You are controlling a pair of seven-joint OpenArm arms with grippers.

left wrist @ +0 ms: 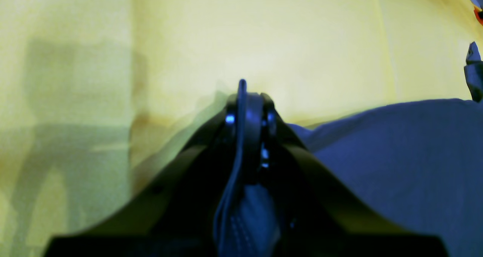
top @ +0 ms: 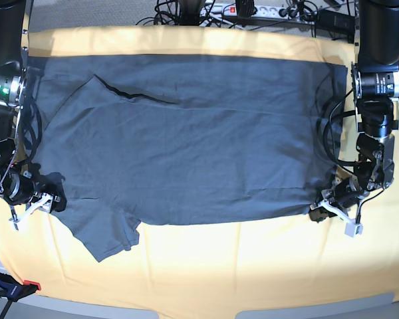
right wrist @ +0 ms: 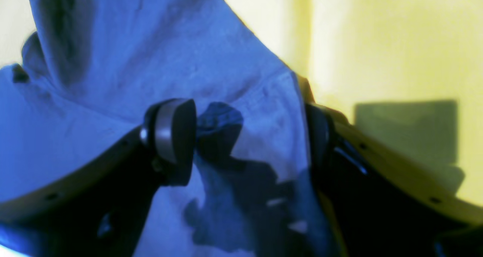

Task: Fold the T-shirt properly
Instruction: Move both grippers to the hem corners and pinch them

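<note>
item: thin, soft, dark slate-grey t-shirt [top: 206, 139], spread over the yellow-orange cloth [top: 206, 272] from the top to below the middle of the base frame
slack part: a loose flap hangs past the hem line at lower left of the base frame
left gripper [left wrist: 247, 102]: black, right edge of the base frame; clenched on a fold of the shirt, which sticks up between the fingertips in its wrist view
right gripper [right wrist: 253, 136]: black, left edge of the base frame; jaws apart, one on either side of a shirt edge, no pinch seen
weight: likely light; lifting should cost little
stiffness: likely very limp; it probably sags and creases between two holds, so keep light tension across
slip: a thin single layer may slide out of a shallow pinch
fragility: low, though a hard pull could stretch the knit
best hold, right: the raised edge near centre of the right wrist frame, taken deep with the flap layer gathered in
best hold, left: the present corner seems sound
</note>
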